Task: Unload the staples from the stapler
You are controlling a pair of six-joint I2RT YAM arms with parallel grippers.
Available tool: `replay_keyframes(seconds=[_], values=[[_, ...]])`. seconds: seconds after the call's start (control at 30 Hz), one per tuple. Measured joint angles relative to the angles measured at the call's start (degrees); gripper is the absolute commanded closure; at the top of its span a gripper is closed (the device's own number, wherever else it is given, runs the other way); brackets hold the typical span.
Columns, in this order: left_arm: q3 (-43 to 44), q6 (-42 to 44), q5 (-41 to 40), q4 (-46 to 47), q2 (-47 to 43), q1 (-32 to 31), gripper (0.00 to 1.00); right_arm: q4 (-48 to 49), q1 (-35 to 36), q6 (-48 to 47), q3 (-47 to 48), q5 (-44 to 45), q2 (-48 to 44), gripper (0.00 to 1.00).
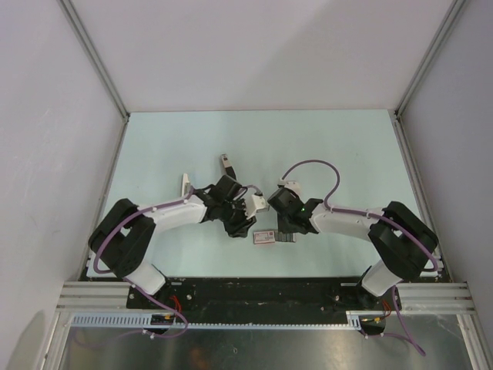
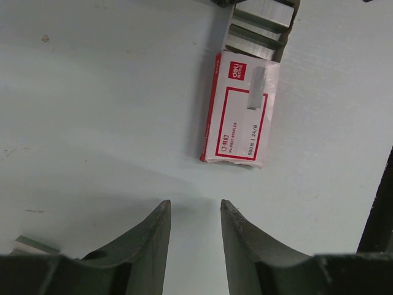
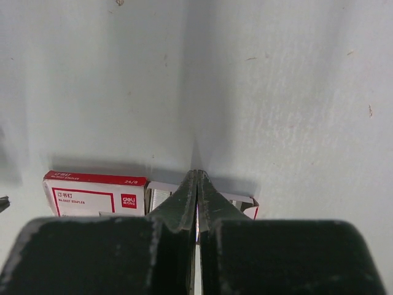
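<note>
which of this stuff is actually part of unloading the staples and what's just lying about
Part of the job: red-and-white staple box; grey staple strip lying on its top; staple rows in the tray slid out of it.
Just lying about: tiny speck on the table; loose grey strip beside the left gripper.

I have my left arm (image 1: 173, 214) and right arm (image 1: 347, 221) bent inward, wrists close together. My left claw (image 2: 193, 206) hangs pointing down with its fingers parted. My right claw (image 3: 196, 174) is pressed tightly closed.
</note>
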Motion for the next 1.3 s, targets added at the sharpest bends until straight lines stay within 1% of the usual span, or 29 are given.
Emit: replay_keyframes(seconds=[0.23,0.5,0.67,0.8,1.0,1.2,1.3], values=[[0.00,-0.02,0.00,0.00,0.02,-1.38,0.57,0.07,-0.83,0.20,-0.04,-0.52,-1.33,0.89],[1.44,-0.04,-0.66,-0.02,1.46,-3.08,0.57,-0.74,-4.46,0.35,-0.44,-1.27,-8.17,0.81],[2.71,-0.04,-1.62,0.04,2.73,-4.26,0.57,-1.95,-6.08,2.08,-4.07,-3.19,-13.33,0.75],[2.99,-0.02,-2.84,0.02,3.78,-4.61,0.57,-1.97,-9.22,4.61,-9.49,-7.37,-16.57,0.71],[3.63,-0.02,-4.39,0.07,4.61,-4.90,0.58,0.55,-13.64,8.46,-15.72,-15.54,-18.14,0.69],[4.09,-0.02,-5.22,0.04,5.01,-5.18,0.58,5.95,-16.26,10.67,-17.86,-21.84,-18.14,0.70],[4.42,-0.02,-5.88,0.07,5.25,-5.22,0.58,7.91,-17.20,11.37,-18.51,-23.61,-18.14,0.71]])
